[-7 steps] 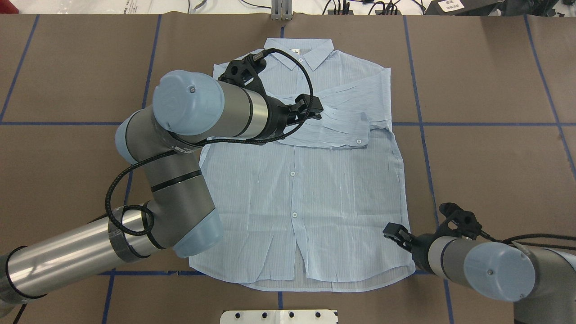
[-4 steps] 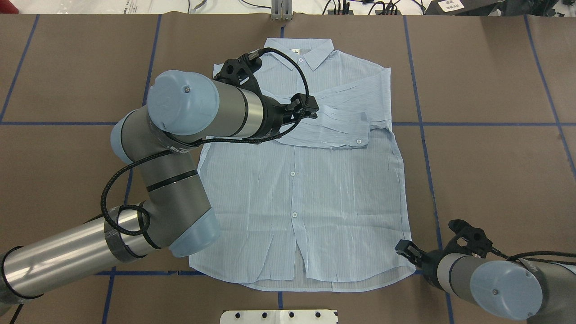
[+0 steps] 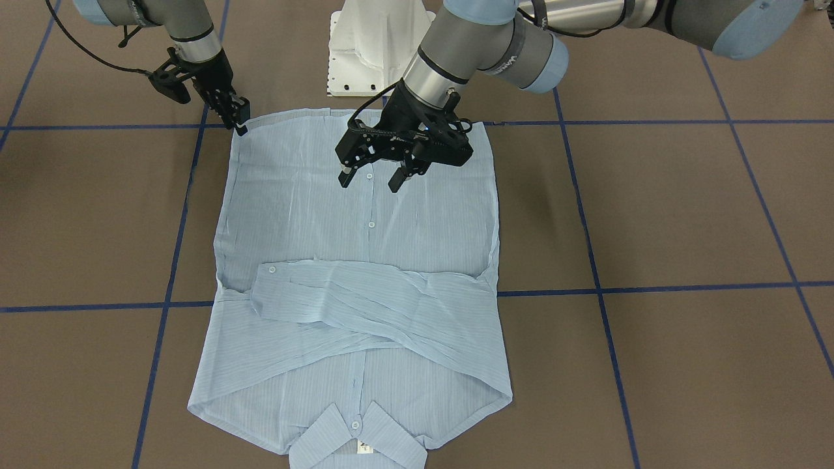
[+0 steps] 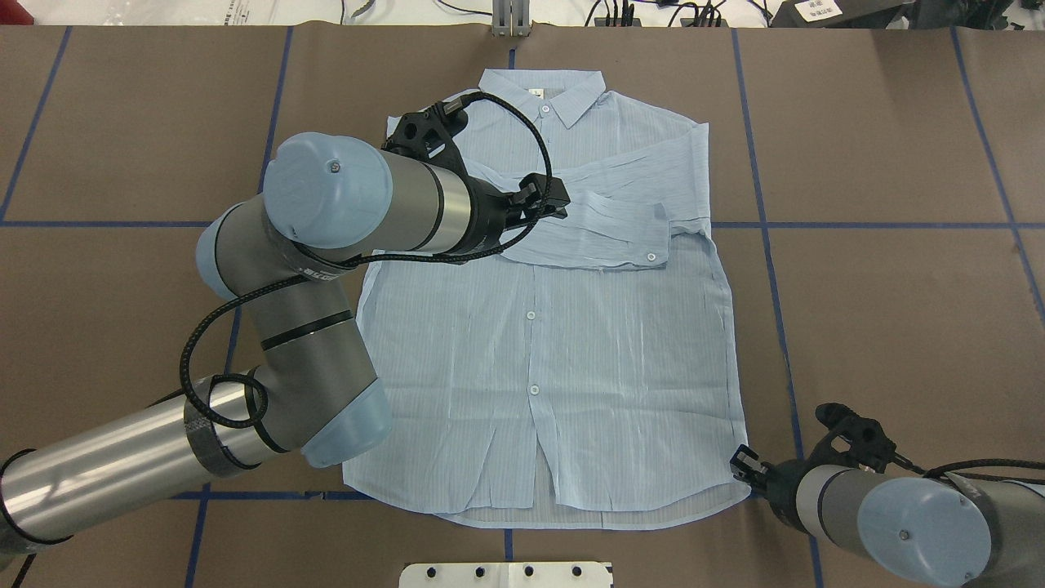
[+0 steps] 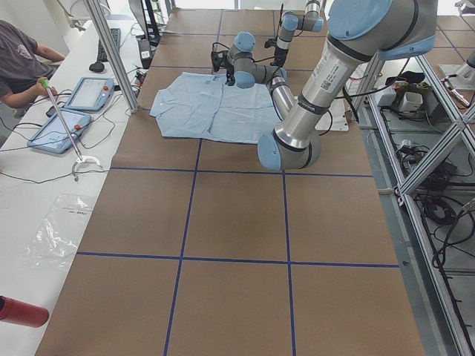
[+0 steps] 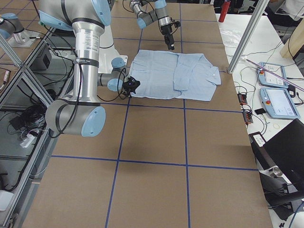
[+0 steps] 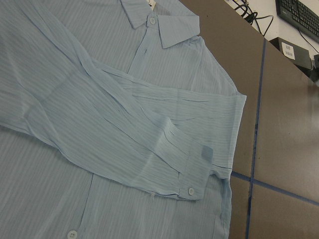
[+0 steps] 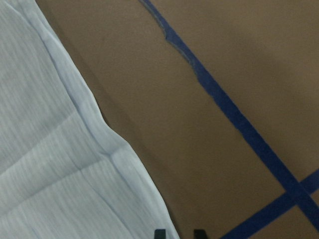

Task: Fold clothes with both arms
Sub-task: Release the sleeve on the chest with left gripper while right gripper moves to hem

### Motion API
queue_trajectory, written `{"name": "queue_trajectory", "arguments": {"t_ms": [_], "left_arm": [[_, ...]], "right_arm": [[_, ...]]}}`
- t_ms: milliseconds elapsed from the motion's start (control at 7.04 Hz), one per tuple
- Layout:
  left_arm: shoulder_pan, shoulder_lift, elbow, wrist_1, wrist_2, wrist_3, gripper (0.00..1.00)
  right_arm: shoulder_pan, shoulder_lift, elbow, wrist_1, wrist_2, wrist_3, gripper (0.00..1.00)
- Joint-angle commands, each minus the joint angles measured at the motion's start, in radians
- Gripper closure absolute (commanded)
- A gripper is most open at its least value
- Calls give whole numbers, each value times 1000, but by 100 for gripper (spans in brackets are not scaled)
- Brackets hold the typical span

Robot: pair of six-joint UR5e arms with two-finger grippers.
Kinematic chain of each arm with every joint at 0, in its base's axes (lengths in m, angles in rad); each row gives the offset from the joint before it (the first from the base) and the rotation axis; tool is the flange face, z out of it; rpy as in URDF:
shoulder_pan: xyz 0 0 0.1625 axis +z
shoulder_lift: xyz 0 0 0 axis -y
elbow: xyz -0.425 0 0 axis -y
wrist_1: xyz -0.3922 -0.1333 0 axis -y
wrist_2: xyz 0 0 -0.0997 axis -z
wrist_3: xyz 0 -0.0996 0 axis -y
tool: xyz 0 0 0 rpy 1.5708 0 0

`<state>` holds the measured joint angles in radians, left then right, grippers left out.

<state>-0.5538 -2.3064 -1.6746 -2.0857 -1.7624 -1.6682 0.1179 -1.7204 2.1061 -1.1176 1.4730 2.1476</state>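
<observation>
The pale-blue shirt (image 4: 571, 351) lies flat and button-side up on the brown tabletop (image 4: 898, 310), its collar (image 4: 543, 88) at the side far from the robot and both sleeves folded across the chest, one cuff (image 4: 649, 245) uppermost. The left gripper (image 3: 369, 181) hangs above the shirt front with its fingers spread wide and nothing between them. The right gripper (image 4: 744, 469) sits at the hem corner on the robot's right; in its wrist view the fingertips (image 8: 159, 232) stand close together with the hem edge running to the narrow gap, but whether they actually pinch the cloth I cannot tell.
</observation>
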Motion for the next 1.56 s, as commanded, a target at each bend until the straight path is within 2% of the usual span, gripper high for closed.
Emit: {"name": "queue_trajectory", "arguments": {"t_ms": [0,142,284,426,710,852,994,1136,1420], "left_arm": [[0,2,-1,-1,1,-1,3],[-2,4,-1,1,3,-1,3],[-2,4,-1,1,15,-1,4],[0,18,-2,-1,15,-1,5],[0,54,-11,1,15,-1,8],[6,118,-49,12,17,-1,9],[88,228,-144,63,64,7,11],[180,355,-246,96,160,8,14],[273,497,-307,114,216,7,14]], "right_arm": [[-14,1,0,1,1,0,64],[-15,2,0,1,1,0,63],[-18,2,2,1,1,0,68],[-18,2,3,1,3,0,100],[-20,1,3,1,3,0,100],[-18,1,15,1,3,0,100],[-15,-2,35,2,3,0,100],[-14,-2,61,1,4,0,100],[-14,-5,71,2,3,0,100]]}}
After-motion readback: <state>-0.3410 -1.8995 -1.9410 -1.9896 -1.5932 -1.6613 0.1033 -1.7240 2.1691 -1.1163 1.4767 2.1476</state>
